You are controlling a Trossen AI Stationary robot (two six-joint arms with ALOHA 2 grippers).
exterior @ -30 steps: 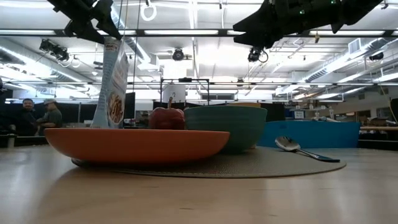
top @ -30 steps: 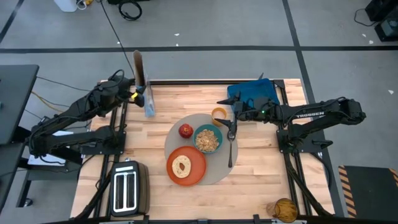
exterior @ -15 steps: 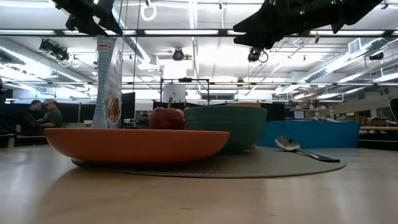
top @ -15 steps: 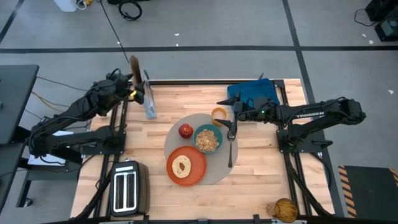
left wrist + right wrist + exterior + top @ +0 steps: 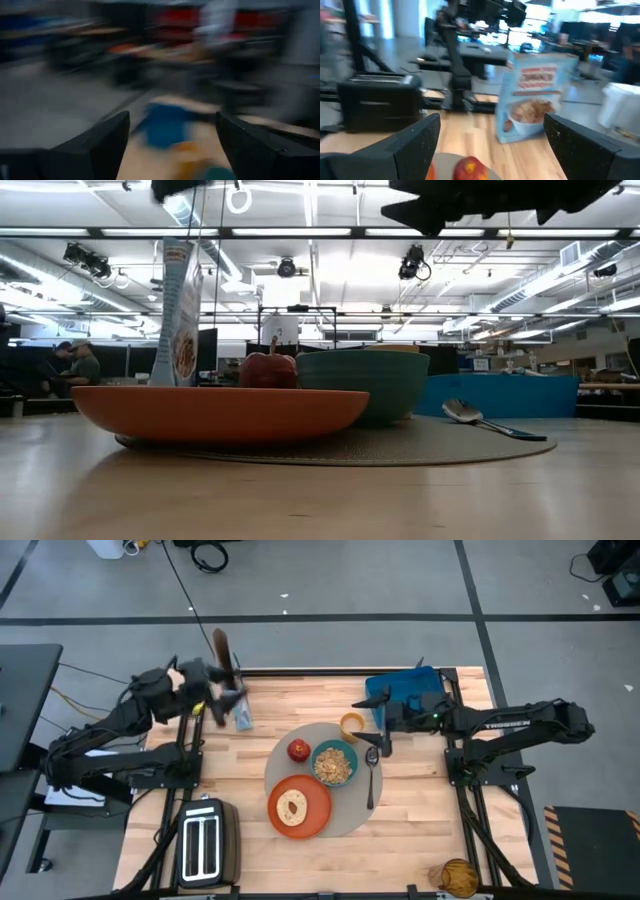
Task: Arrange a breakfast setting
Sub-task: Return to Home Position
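The round grey-beige mat lies mid-table. On it sit the orange plate with the toast slice, the teal bowl of cereal, the red apple and the metal spoon. The small orange cup stands at the mat's far edge. My right gripper hangs open above the spoon's far end, beside the cup, holding nothing. My left gripper is open and empty at the far left, next to an upright cereal box.
The blue tray sits at the far right under my right arm. The black toaster stands at the near left corner. Bare wood shows near the front edge and right of the mat.
My left gripper has risen off the top of the cereal box, moved toward the table's middle and swung up to point level. The box stays standing. My right gripper has risen a little and eased toward the right edge.
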